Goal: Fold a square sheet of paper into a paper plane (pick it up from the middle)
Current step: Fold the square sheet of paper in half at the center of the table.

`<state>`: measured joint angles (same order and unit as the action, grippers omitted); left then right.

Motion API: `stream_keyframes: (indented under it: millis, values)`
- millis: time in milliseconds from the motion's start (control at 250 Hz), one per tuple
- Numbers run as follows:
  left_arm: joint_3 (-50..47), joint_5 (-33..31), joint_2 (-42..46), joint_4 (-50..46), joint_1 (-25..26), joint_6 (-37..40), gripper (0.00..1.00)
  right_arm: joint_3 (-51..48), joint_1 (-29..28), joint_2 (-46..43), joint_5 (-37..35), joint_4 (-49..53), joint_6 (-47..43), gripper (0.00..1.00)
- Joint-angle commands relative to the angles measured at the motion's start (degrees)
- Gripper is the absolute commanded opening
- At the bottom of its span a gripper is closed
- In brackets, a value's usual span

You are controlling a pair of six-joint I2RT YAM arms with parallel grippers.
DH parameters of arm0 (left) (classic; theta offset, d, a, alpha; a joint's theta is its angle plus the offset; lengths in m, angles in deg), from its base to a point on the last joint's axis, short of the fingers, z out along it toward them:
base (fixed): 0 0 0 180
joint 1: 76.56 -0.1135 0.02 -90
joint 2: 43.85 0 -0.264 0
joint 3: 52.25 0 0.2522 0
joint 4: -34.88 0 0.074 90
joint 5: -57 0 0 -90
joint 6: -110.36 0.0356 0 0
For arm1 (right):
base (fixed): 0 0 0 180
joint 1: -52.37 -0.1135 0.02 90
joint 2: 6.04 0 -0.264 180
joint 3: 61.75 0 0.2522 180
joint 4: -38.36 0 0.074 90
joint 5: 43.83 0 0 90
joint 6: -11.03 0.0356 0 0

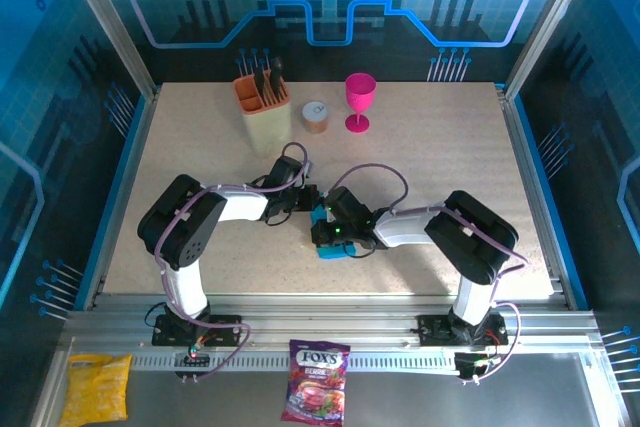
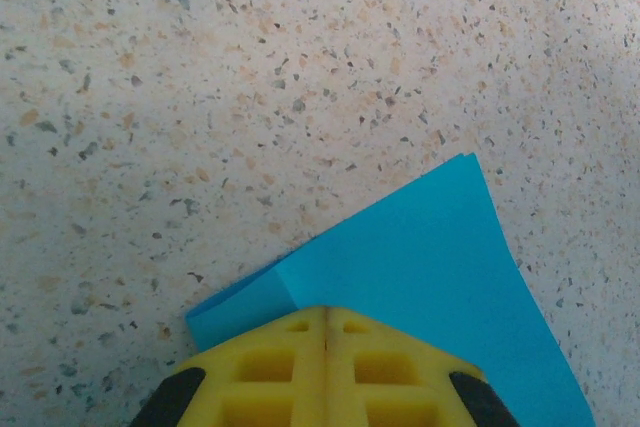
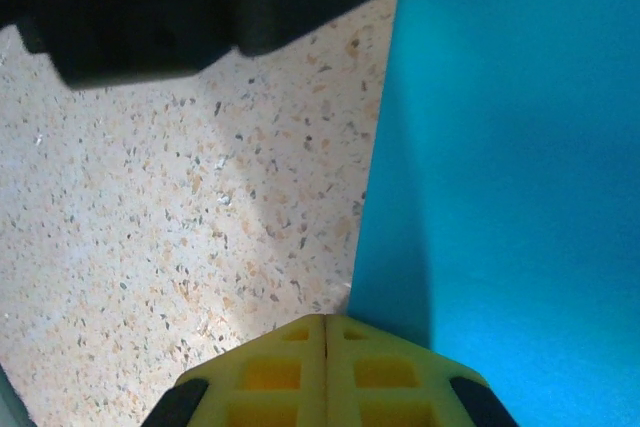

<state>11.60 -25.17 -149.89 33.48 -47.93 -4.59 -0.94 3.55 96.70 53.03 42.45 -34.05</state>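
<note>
**A:** From above, where does the square sheet of paper (image 1: 330, 250) lie?

**B:** Flat on the speckled table (image 1: 450, 157). The pink goblet (image 1: 360, 100) stands well beyond the sheet's far side. Both arms meet right over the sheet: the left gripper (image 1: 310, 199) comes in from its left, the right gripper (image 1: 322, 234) from its right. Little more than a cyan corner shows at the sheet's near side.

**A:** Which arm is nearer?

**B:** Neither. Both are on it and almost touch each other.

**A:** And the left wrist view?

**B:** The yellow fingers (image 2: 270, 367) are pressed together with no gap. The sheet spreads out from under their tips, running away and to the right. A folded flap (image 2: 240, 307) pokes out just left of the tips. I cannot tell whether the tips nip the paper or only press on it.

**A:** The right wrist view?

**B:** Those fingers (image 3: 270, 377) are closed tight too. The sheet lies to their right. Its left edge starts at the tips and runs away from them, leaning slightly right. A dark body (image 3: 150, 7) hangs over the sheet's far end, which I take to be the other arm.

**A:** So what does the next move turn on?

**B:** On that edge, I think. The right tips sit at its near end, so a press along its line looks the likely step.
</note>
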Motion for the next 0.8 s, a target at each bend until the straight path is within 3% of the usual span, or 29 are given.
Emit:
stream_keyframes:
  millis: [0,431,591,723,795]
  values:
    - [-0.4,-0.6,-2.5,-2.7,-0.2,1.3,0.00,0.1,-3.5,-0.2,0.1,11.7,-4.3,0.00]
    - [0.5,-1.1,-2.8,-4.3,-0.2,2.4,0.00,-10.3,-9.9,-5.7,-1.7,4.8,3.3,0.00]
    - [1.2,-0.9,-3.0,-4.8,-0.3,2.6,0.00,-17.3,-11.3,-8.3,-0.1,-3.2,9.1,0.00]
    - [1.3,-0.2,-2.5,-4.7,-0.2,2.5,0.00,-22.6,-11.2,-15.6,0.0,-5.4,12.3,0.00]
    - [0.8,0.3,-1.6,-4.5,-0.2,2.6,0.00,-22.6,-11.1,-22.1,-2.7,-0.5,11.7,0.00]
